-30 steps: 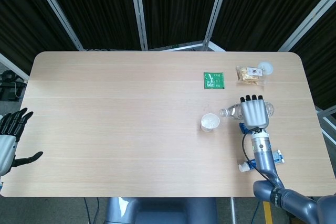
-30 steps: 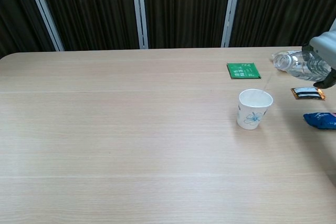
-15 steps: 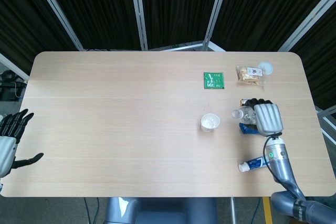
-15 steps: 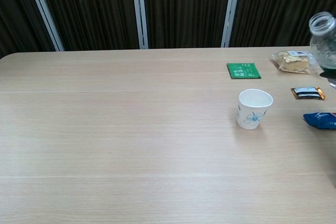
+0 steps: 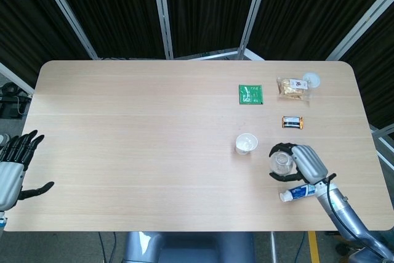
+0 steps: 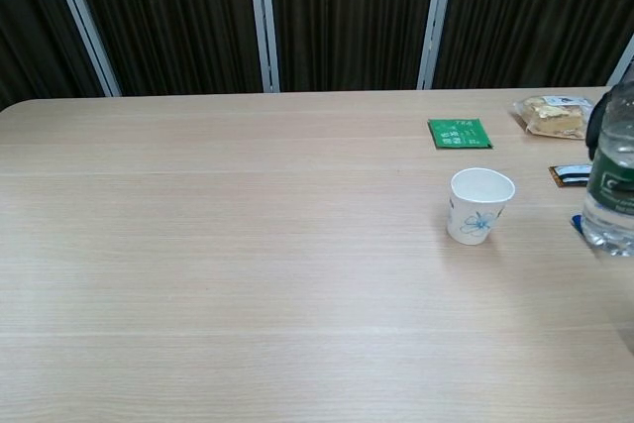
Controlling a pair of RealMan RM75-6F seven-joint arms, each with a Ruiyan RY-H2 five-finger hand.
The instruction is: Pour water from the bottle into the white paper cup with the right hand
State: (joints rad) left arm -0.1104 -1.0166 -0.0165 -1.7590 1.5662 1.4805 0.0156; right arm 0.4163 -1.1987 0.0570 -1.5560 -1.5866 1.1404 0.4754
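Head view: fingers (image 5: pixel 278 149) of the right hand (image 5: pixel 306 163) wrapped round the bottle (image 5: pixel 281 162), now upright, mouth up, just right of the white paper cup (image 5: pixel 245 143) and apart from it, above the toothpaste tube (image 5: pixel 299 192). Tipped over the cup and trickling a second ago, since righted and drawn back toward the near edge, so pouring judged finished, only setting down left. Far off, left hand (image 5: pixel 12 167) open and empty as before.

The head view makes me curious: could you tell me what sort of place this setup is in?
Probably a robot lab or test booth: a bare wooden table ringed by dark curtain panels on metal frames, with small props such as a snack bag and toothpaste tube.
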